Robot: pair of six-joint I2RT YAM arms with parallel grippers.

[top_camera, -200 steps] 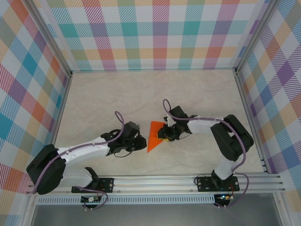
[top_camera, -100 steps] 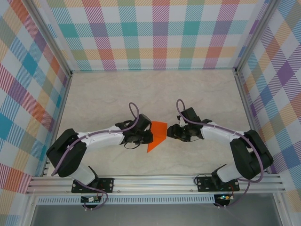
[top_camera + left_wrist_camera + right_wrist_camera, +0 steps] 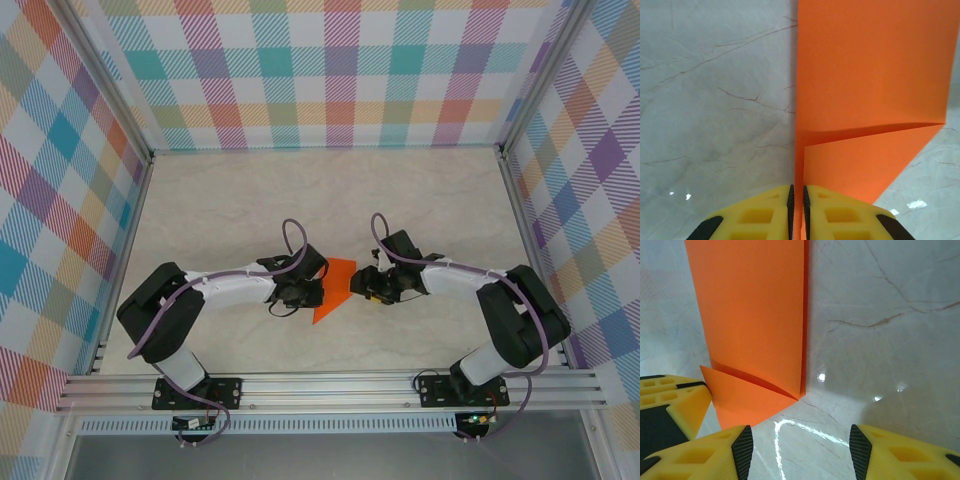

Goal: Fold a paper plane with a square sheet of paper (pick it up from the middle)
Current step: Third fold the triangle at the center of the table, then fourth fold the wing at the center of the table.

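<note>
The square sheet of paper (image 3: 338,278), bright orange and folded into a creased pointed shape, stands partly raised at the middle of the table. My left gripper (image 3: 312,293) is part open around its left edge. In the left wrist view the black pads (image 3: 790,207) stand either side of the edge of the paper (image 3: 870,75), which rises ahead with a diagonal fold. My right gripper (image 3: 364,285) sits just right of the paper, open and apart from it. In the right wrist view the folded paper (image 3: 755,315) stands ahead and left of the open right gripper (image 3: 801,450), and the left gripper's yellow finger (image 3: 670,405) shows at the left edge.
The pale marble tabletop (image 3: 250,210) is boxed in by plaid walls (image 3: 330,70) at the back and both sides. An aluminium rail (image 3: 330,385) runs along the near edge by the arm bases.
My right gripper let go of the paper and opened, pulling back a little to the right. My left gripper moved in and came around the paper's left edge, still part open.
</note>
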